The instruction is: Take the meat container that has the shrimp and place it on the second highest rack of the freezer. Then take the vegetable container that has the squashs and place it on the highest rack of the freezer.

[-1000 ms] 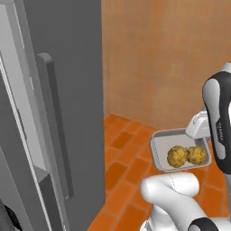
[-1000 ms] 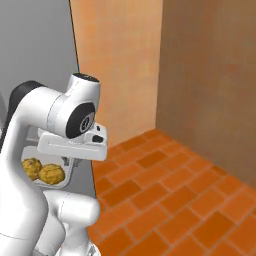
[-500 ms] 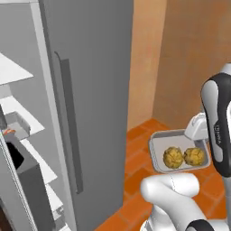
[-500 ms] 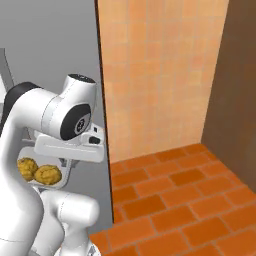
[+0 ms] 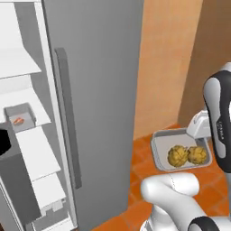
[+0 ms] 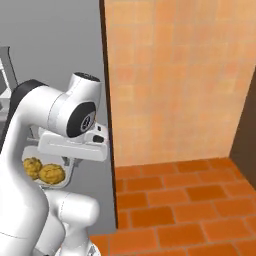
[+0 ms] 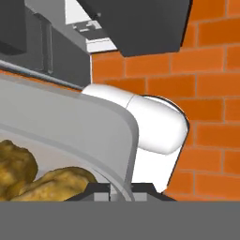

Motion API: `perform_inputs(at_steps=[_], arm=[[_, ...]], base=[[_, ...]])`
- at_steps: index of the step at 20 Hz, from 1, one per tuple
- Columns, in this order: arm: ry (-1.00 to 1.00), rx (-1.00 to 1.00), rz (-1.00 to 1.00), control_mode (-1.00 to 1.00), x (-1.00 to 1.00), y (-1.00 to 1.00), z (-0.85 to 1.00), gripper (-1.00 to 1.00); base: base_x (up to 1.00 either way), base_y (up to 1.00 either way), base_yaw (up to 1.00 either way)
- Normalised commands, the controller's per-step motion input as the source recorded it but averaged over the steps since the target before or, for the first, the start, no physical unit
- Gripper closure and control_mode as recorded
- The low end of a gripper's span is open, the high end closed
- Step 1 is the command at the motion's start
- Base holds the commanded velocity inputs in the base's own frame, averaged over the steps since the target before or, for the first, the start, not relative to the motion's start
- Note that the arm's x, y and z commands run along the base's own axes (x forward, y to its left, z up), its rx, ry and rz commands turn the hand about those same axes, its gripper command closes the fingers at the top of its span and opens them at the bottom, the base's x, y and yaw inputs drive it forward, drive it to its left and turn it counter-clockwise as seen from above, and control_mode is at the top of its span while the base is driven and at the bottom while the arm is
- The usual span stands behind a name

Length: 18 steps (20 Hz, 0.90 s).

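Veg container (image 5: pixel 181 151) w/ two yellow-brown squashes (image 5: pixel 187 155) is held up off the brick floor (image 6: pixel 190 200), right of the freezer (image 5: pixel 97 90) and clear of it; gripper (image 7: pixel 121 190) clamps the container's rim, jaws nearly closed w/ the thin wall between them; tray sits about level, squashes side by side, touching. In right base view container (image 6: pixel 67 172) sits low beside the white arm. Freezer's grey door is closed; left of it, open compartment w/ white racks (image 5: pixel 20 63); shrimp container (image 5: pixel 20 118) rests on a rack (image 5: pixel 40 115) there, well apart from veg container; pink shrimp (image 5: pixel 18 121) inside.
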Motion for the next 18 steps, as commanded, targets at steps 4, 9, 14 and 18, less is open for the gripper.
perform_inputs(at_steps=[4,9,14,18], arm=[[0.0,0.0,0.0,1.0,0.0,0.0,0.0,1.0],[0.0,0.0,0.0,1.0,0.0,0.0,0.0,1.0],[0.0,0.0,0.0,1.0,0.0,0.0,0.0,1.0],[0.0,0.0,0.0,1.0,0.0,0.0,0.0,1.0]], base=[[0.0,-0.35,0.83],[0.11,-0.29,0.63],[0.13,-0.02,0.13],[0.33,0.11,0.0]])
